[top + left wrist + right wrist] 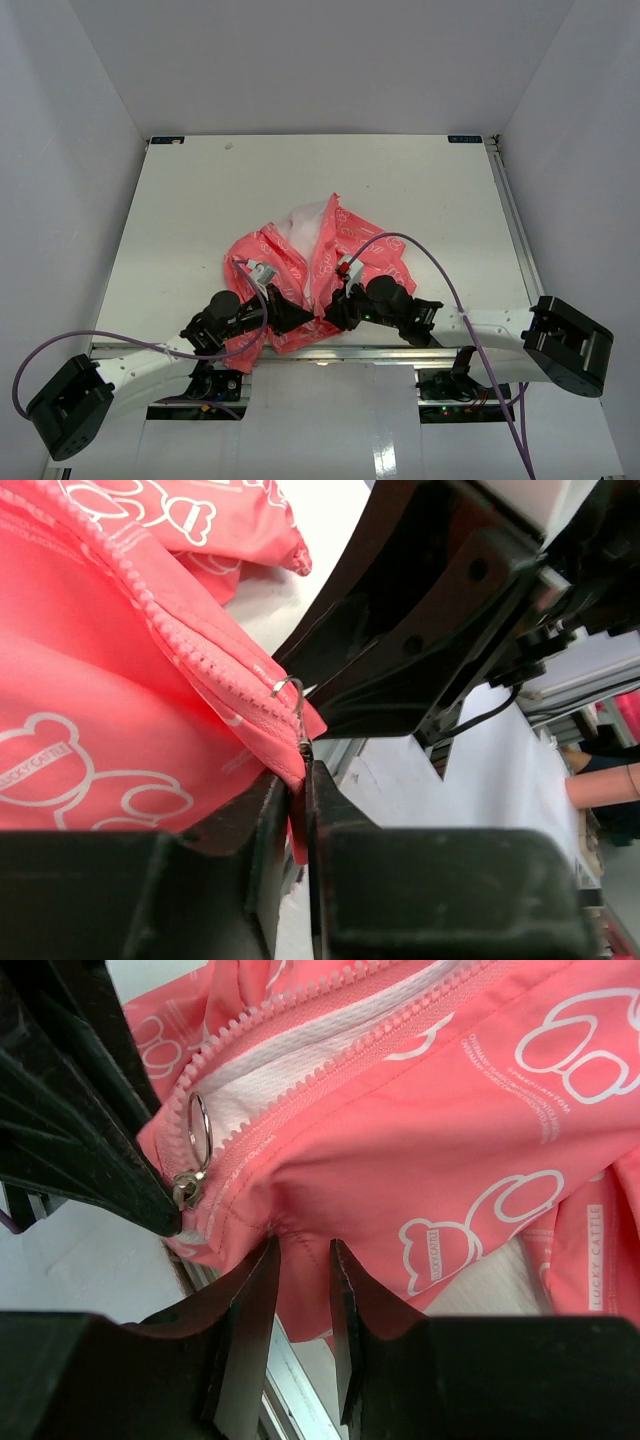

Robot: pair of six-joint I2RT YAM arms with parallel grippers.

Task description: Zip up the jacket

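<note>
Left gripper [298, 780] clamps the thin coral jacket [320, 262] hem, right gripper part open beside it; zipper [322, 1002] teeth unmeshed, round wire pull ring [208, 1132].

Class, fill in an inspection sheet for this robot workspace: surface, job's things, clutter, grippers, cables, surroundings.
Surface: white table.
Job's things: pink jacket crumpled near the near edge, zipper undone, white lining showing; slider down at the hem.
Clutter: nothing seen.
Grippers: left gripper pinching the hem at the zipper's bottom end; right gripper, jaws part open at the hem.
Cables: purple left cable and right cable loop off the arms.
Surroundings: plain pale walls on three sides.
</note>
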